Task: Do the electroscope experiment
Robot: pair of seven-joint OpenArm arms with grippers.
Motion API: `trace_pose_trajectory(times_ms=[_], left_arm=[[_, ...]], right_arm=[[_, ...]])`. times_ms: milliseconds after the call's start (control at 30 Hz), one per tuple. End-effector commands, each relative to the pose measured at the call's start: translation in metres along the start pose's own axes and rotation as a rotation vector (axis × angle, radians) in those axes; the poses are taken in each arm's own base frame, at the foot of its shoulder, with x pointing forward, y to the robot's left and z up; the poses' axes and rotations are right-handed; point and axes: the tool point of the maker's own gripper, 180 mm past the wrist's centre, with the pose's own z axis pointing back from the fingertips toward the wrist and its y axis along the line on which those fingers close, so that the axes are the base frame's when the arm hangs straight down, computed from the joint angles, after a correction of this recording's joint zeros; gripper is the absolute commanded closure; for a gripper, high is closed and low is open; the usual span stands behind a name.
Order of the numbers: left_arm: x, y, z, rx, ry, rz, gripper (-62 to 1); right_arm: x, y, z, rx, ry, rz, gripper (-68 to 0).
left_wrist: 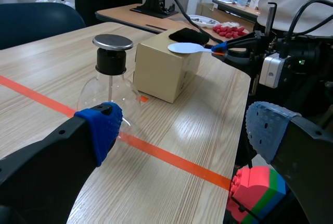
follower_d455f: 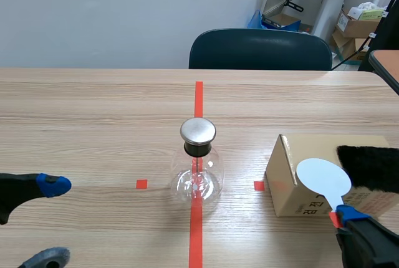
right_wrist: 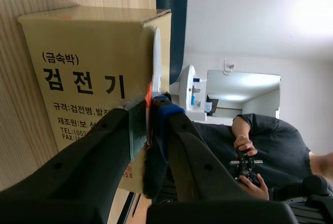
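White paddle (follower_d455f: 323, 179), its thin handle clamped in the right jaws, hangs with its disc over the cardboard box (follower_d455f: 283, 187), just beside the black fur (follower_d455f: 369, 168), probably for rubbing up a charge. The electroscope flask (follower_d455f: 197, 177) stands well apart at mid-surface (follower_d455f: 93, 106), metal cap (follower_d455f: 198, 131) uncovered. The left jaws are apart and empty, near its other side.

Flask (follower_d455f: 197, 167) centre — box (follower_d455f: 293, 181) near its right
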Motion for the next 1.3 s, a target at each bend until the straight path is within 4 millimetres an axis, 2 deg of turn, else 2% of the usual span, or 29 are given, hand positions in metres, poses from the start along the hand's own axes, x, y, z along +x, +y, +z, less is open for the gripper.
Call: trace_pose_trajectory(times_ms=[0, 633, 733, 1267], left_arm=[[0.006, 0.000, -0.001, -0.007, -0.023, 0.020, -51.4], [-0.004, -0.005, 0.000, -0.009, 0.025, 0.013, -51.4], [-0.004, -0.005, 0.000, -0.010, 0.026, 0.013, -51.4], [-0.007, -0.005, 0.001, -0.010, 0.045, 0.013, -51.4]], right_arm=[[-0.002, -0.018, -0.006, -0.085, -0.002, 0.031, -1.9], [-0.001, -0.020, -0.011, -0.094, -0.016, 0.046, -3.3], [-0.001, -0.020, -0.011, -0.094, -0.016, 0.046, -10.7], [-0.001, -0.020, -0.011, -0.094, -0.017, 0.047, -60.8]])
